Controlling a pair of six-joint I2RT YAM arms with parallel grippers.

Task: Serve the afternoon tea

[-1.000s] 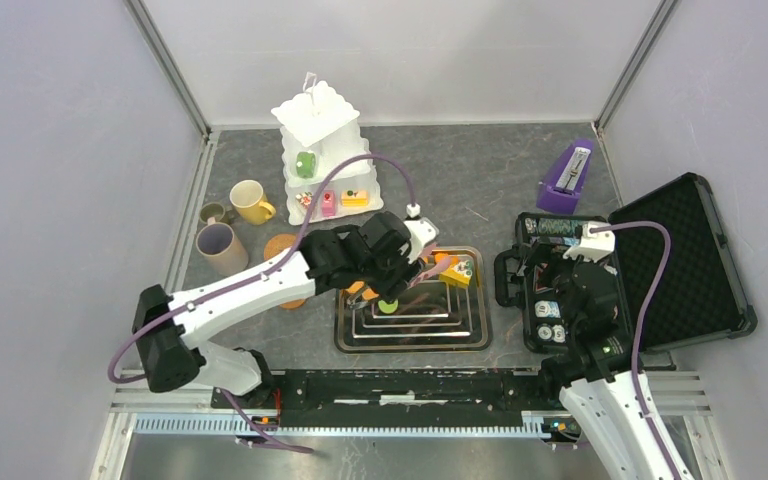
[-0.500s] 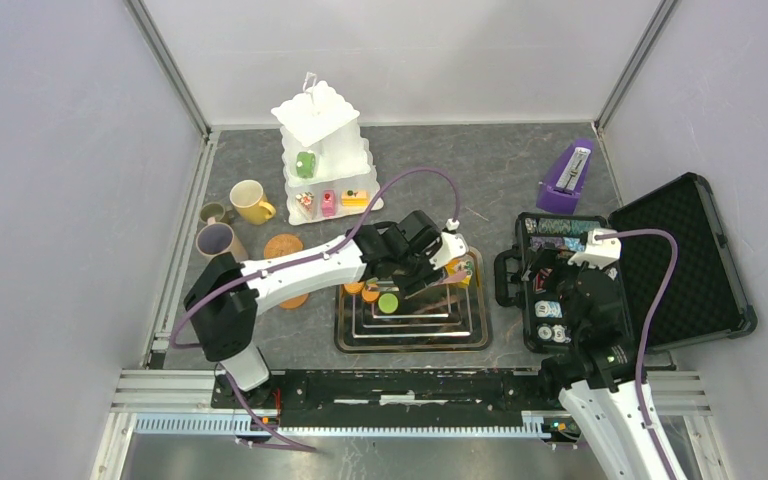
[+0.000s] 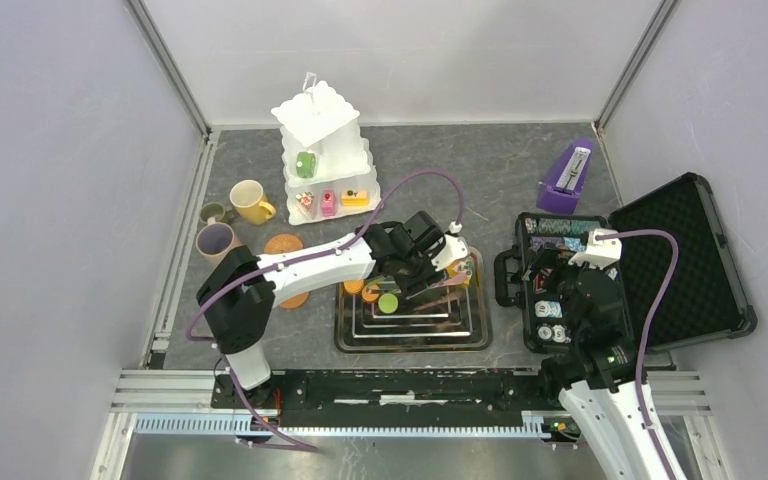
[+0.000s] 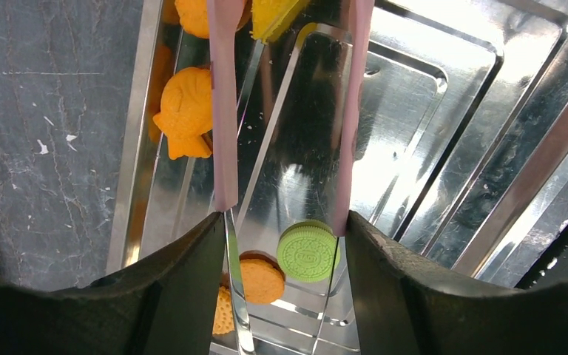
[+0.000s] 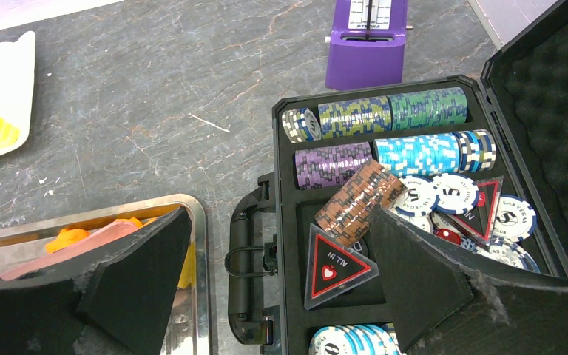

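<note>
Overhead view of a grey stone-look surface (image 3: 460,165) with two robot arms at its near edge. The white three-tier stand (image 3: 318,128) sits at 11 o'clock, with small toy cakes (image 3: 328,204) on its lower tiers. Three mugs stand at 9 o'clock, well apart from the tray: the yellow mug (image 3: 250,201), the beige-lilac mug (image 3: 219,245) and, toward the wall, the small green mug (image 3: 214,213). A round cork coaster (image 3: 282,246) lies on the surface just at 3 o'clock of the beige-lilac mug.

A stepped steel tray (image 3: 430,330) lies near the centre, toward 6 o'clock, and the left arm reaches across it. In the left wrist view, the left hand (image 4: 285,222) pinches a pair of pink-armed tongs (image 4: 224,111), one finger against each arm. The arms of the tongs stand apart over the tray with nothing between them.

In the tray lie a green biscuit (image 4: 308,251), an orange sandwich biscuit (image 4: 260,279) just beside it, an orange fish-shaped cake (image 4: 186,112) against the rim, and a yellow cake (image 4: 274,13) at the far end.

At 3 o'clock the right hand (image 5: 277,214) hovers with fingers spread wide, gripping nothing, above an open black case (image 5: 540,89) of poker chips (image 5: 421,151). A purple metronome (image 5: 366,44) stands at 2 o'clock, near the case.
</note>
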